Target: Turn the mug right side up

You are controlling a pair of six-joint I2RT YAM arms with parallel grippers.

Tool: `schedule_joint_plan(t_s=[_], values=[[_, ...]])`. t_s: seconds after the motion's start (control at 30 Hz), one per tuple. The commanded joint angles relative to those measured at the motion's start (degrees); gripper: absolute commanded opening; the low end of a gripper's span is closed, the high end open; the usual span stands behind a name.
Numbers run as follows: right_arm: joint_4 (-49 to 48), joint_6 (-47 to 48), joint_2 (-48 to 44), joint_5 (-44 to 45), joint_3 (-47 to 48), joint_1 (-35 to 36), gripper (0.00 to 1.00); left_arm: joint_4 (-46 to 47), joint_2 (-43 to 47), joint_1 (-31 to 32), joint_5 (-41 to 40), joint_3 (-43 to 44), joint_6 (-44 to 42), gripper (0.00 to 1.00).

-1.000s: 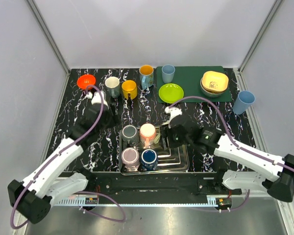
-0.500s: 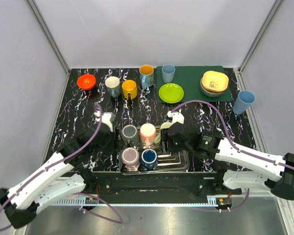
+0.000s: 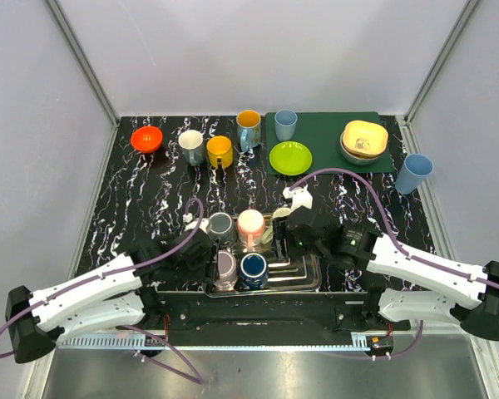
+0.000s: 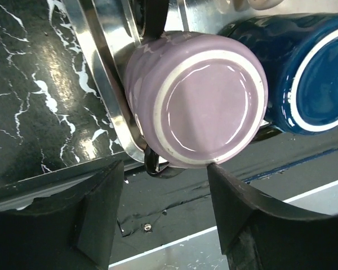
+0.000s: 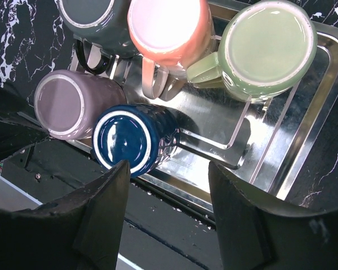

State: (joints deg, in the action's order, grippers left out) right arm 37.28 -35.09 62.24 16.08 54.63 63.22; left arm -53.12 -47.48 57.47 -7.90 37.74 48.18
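Several mugs stand upside down in a steel tray (image 3: 303, 278): grey (image 3: 220, 224), pink (image 3: 250, 223), lilac (image 3: 222, 266) and dark blue (image 3: 253, 268). A pale green one (image 5: 267, 48) shows in the right wrist view, under my right arm. My left gripper (image 3: 201, 249) is open at the tray's near-left corner. In the left wrist view the lilac mug's base (image 4: 200, 107) sits just above the open gripper (image 4: 166, 208), with one fingertip (image 4: 225, 180) touching its rim. My right gripper (image 3: 289, 237) hovers open and empty over the tray (image 5: 304, 152), beside the pale green mug.
At the back stand upright mugs, white (image 3: 190, 146), yellow (image 3: 219, 151) and orange-rimmed (image 3: 249, 128), plus a red bowl (image 3: 147, 138). A green mat (image 3: 333, 137) holds a blue cup, a green plate and stacked bowls. A blue cup (image 3: 415, 173) stands at the right.
My left arm has swung from the back left, near the upright mugs, down to the tray's near-left corner beside the lilac mug. My right arm has barely moved.
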Motion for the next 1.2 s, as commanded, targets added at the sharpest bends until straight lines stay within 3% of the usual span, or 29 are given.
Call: schedule_joint_plan(t_s=[0.0, 0.27, 0.5, 0.63, 0.77, 0.93, 1.03, 1.17], values=[[-1.94, 2.39, -1.42, 2.29, -0.05, 0.41, 0.64, 3.11, -2.52, 0.8, 1.22, -0.38, 1.47, 0.63], [-1.59, 3.1, -2.73, 3.26, -0.31, 0.5, 0.64, 7.68, -6.57, 1.41, 3.95, -2.23, 0.77, 0.49], [-1.94, 2.66, -3.09, 3.09, -1.19, 0.41, 0.64, 7.86, -6.66, 1.5, 3.07, -2.05, 0.6, 0.21], [-1.86, 2.66, -3.17, 3.0, -1.37, 0.41, 0.64, 7.33, -6.92, 1.68, 2.28, -2.31, 0.68, 0.22], [-1.77, 2.4, -3.18, 3.08, -1.37, 0.41, 0.64, 6.63, -8.15, 2.38, 1.22, -2.05, 0.95, 0.32], [-1.94, 2.05, -3.17, 2.91, -1.63, 0.41, 0.64, 5.66, -9.91, 3.7, -0.45, -1.53, 1.65, 0.33], [-2.12, 1.96, -3.18, 3.0, -1.98, 0.41, 0.64, 5.05, -10.08, 4.31, -1.41, -1.26, 2.18, 0.25], [-2.12, 2.04, -3.09, 2.65, -1.9, 0.41, 0.64, 3.47, -9.39, 5.19, -3.17, -0.39, 2.97, 0.0]])
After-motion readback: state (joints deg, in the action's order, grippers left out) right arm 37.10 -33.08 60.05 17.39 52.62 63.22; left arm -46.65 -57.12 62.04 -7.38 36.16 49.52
